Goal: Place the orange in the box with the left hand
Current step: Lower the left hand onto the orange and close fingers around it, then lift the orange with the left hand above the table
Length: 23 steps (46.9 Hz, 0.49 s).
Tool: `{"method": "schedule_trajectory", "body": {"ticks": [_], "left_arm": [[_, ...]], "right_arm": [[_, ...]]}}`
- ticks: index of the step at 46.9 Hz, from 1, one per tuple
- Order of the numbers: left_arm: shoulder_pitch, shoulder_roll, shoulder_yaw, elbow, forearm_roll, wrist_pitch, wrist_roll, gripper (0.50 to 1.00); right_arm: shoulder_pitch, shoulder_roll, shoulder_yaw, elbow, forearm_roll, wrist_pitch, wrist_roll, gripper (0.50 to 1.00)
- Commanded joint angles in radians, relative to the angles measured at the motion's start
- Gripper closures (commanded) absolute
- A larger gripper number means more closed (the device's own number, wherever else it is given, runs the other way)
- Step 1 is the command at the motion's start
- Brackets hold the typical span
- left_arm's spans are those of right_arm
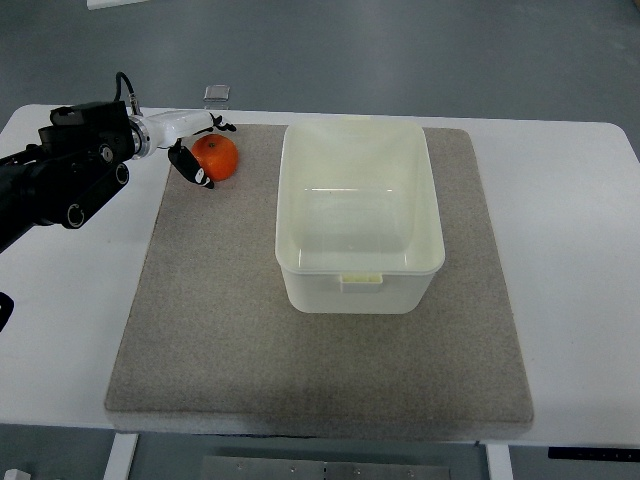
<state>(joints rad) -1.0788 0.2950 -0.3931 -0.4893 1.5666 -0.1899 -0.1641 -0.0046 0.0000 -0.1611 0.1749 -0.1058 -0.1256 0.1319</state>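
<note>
The orange lies on the grey mat near its far left corner. My left hand reaches in from the left, right at the orange. Its fingers are spread: a dark-tipped finger lies just beyond the orange and another lies against its near left side. They do not appear closed on the fruit, which rests on the mat. The cream-white plastic box stands empty on the mat, to the right of the orange. The right arm is out of view.
The mat covers most of the white table. A small grey object sits at the table's far edge behind the hand. The left arm's black forearm crosses the table's left part.
</note>
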Motion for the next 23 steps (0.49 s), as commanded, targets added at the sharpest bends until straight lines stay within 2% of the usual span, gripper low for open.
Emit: {"method": "schedule_trajectory", "body": {"ticks": [1, 9, 10, 19, 23], "left_arm": [[-0.003, 0.0, 0.0, 0.0, 0.001, 0.0, -0.002, 0.743], [-0.006, 0.001, 0.0, -0.008, 0.033, -0.002, -0.002, 0.986], [-0.006, 0.001, 0.0, -0.009, 0.039, -0.002, 0.0, 1.0], [-0.023, 0.016, -0.001, -0.037, 0.043, -0.011, -0.002, 1.0], [-0.036, 0.088, -0.001, -0.112, 0.032, -0.028, -0.002, 1.0]], "right_arm": [[0.0, 0.0, 0.0, 0.0, 0.0, 0.0, 0.0, 0.57], [0.0, 0.0, 0.0, 0.0, 0.0, 0.001, 0.0, 0.568], [0.0, 0.0, 0.0, 0.0, 0.0, 0.0, 0.0, 0.568], [0.0, 0.0, 0.0, 0.0, 0.0, 0.0, 0.0, 0.568], [0.0, 0.0, 0.0, 0.0, 0.0, 0.0, 0.0, 0.568]]}}
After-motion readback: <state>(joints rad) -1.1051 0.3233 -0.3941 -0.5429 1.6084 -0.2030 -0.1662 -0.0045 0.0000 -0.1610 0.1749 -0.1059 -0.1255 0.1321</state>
